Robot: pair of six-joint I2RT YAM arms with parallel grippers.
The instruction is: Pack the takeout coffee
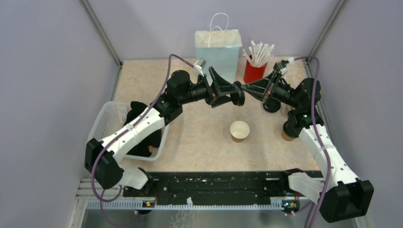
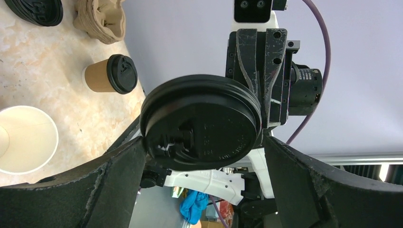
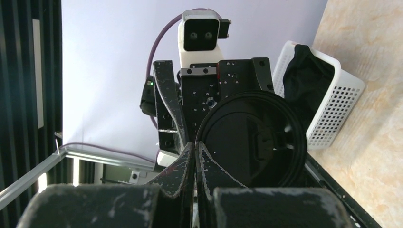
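Between the fingers (image 2: 109,185) of the left claw (image 1: 236,96), which stand wide apart, a black lid (image 2: 202,121) hangs in the air above the surface (image 1: 199,137). Its top face, with the sip hole, looks toward the left wrist. Its edges come very close to the inner sides of both fingers, but I cannot tell whether they touch.

The right claw (image 3: 195,148) points at the lid from the opposite side, almost tip to tip with the left one. Its fingers are pressed together, and the rim of the lid goes into the seam between the tips, so this claw is clamped on the rim (from the right wrist one sees the hollow underside of the lid, just beside the tips).

Below both claws, nearer to the arm bases, an open paper cup (image 1: 239,131) stands upright on the surface. It is white inside, has no lid on it, and is well apart from the lid in the air. A second black lid (image 2: 35,10) lies flat on the surface on the right claw's side, beside a brown pulp carrier (image 2: 102,19). Near them stands a closed cup (image 2: 110,73) with its lid on.

Beyond the claws, at the far edge, are the pale blue bag (image 1: 217,52) and a red cup (image 1: 254,72) of white straws. Beside the left arm is a white basket (image 1: 105,121) holding something dark.
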